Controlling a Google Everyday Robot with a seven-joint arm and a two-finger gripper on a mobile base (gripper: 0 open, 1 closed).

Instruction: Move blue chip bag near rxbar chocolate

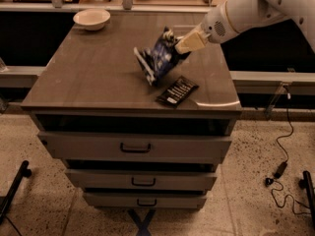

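The blue chip bag point(158, 58) is a wrinkly dark blue foil bag with white markings, hanging tilted just above the counter's middle right. My gripper point(183, 44) is opening at the bag's upper right edge; the white arm reaches in from the upper right. The rxbar chocolate point(177, 90) is a flat black bar with white lettering, lying on the counter just below and right of the bag's lower end, a small gap apart.
A white bowl point(91, 18) sits at the counter's point(88, 77) far left corner. The counter tops a cabinet with three drawers point(134, 147). A cable point(283, 146) lies on the floor at the right. Shelving with items runs behind.
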